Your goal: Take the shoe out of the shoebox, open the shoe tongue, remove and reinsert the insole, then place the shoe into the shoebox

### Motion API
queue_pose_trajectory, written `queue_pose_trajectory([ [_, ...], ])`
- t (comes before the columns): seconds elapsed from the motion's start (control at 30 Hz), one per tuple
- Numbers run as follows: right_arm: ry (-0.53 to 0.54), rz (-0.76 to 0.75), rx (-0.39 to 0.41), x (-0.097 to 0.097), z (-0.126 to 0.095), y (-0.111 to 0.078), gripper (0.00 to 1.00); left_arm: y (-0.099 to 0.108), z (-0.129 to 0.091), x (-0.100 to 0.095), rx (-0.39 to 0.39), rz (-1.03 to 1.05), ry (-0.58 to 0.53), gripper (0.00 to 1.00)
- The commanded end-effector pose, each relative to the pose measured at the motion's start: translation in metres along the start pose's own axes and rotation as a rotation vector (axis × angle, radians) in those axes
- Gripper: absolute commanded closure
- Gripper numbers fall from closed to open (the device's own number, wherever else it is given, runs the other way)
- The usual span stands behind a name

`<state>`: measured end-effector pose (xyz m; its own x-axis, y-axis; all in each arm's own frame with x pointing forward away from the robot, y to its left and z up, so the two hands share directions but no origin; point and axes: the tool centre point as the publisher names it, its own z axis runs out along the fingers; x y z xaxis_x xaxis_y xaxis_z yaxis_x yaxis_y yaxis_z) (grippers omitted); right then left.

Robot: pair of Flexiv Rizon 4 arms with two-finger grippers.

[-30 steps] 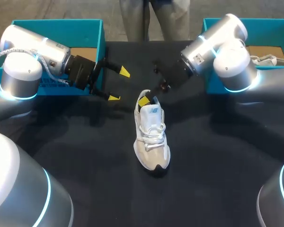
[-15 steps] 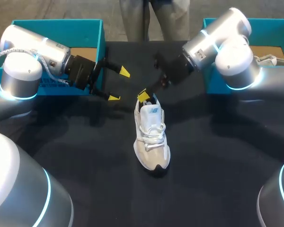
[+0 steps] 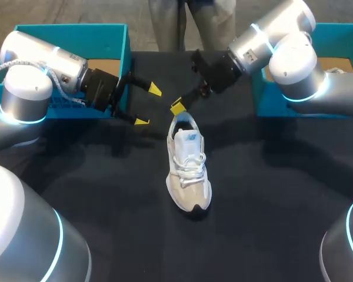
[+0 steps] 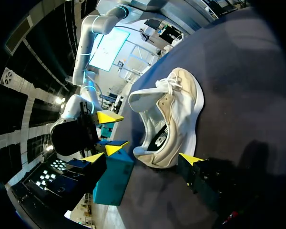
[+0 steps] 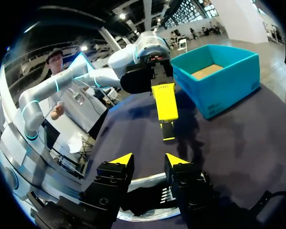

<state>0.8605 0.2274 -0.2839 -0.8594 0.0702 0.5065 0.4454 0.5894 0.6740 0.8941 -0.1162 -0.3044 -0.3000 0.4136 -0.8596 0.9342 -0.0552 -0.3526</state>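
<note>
Right tool [image 5: 148,161] now clear of shoe [image 3: 188,170]; right shoebox [image 3: 344,35] mostly behind arm [image 3: 294,64].

My desk [image 3: 270,205] fills nearly the whole head view, covered from edge to edge with a black cloth [image 3: 94,194]. The cloth lies mostly flat, with faint creases and ripples towards the middle and the near edge. Light comes from above and leaves soft, blurred shadows on the cloth towards the far edge, darker patches on its dull, matte surface. In both my wrist views the same dark cloth runs out to the desk's rim and catches a slight sheen.
</note>
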Motion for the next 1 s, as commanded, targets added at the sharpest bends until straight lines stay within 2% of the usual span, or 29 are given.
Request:
queue_pose_trajectory([
  [0.03,-0.026,0.005,-0.024,0.005,-0.005,-0.004,0.60,-0.001,0.001,0.000,-0.003,0.000,0.001,0.00],
  [0.2,-0.068,0.010,-0.073,0.005,-0.012,-0.008,0.71,-0.001,0.001,0.000,-0.003,0.000,0.001,0.00],
  [0.23,-0.075,0.010,-0.081,0.005,-0.013,-0.009,0.78,-0.001,0.001,0.000,-0.003,0.000,0.001,0.00],
  [0.3,-0.092,0.013,-0.098,0.006,-0.016,-0.010,1.00,-0.001,0.001,0.000,-0.003,0.000,0.001,0.00],
  [0.43,-0.109,0.020,-0.114,0.005,-0.019,-0.012,1.00,-0.002,-0.003,-0.004,0.009,0.004,0.021,0.00],
  [0.67,-0.162,0.074,-0.088,0.005,-0.023,-0.016,1.00,-0.012,-0.027,-0.020,0.038,0.039,0.116,0.00],
  [0.8,-0.250,0.145,-0.028,0.005,-0.028,-0.018,1.00,-0.015,-0.039,-0.024,0.054,0.037,0.161,0.00],
  [0.93,-0.250,0.145,-0.028,0.005,-0.028,-0.018,1.00,-0.016,-0.048,-0.025,0.101,0.047,0.192,0.00],
  [1.0,-0.250,0.145,-0.028,0.005,-0.028,-0.018,1.00,-0.016,-0.054,-0.026,0.099,0.055,0.211,0.00],
])
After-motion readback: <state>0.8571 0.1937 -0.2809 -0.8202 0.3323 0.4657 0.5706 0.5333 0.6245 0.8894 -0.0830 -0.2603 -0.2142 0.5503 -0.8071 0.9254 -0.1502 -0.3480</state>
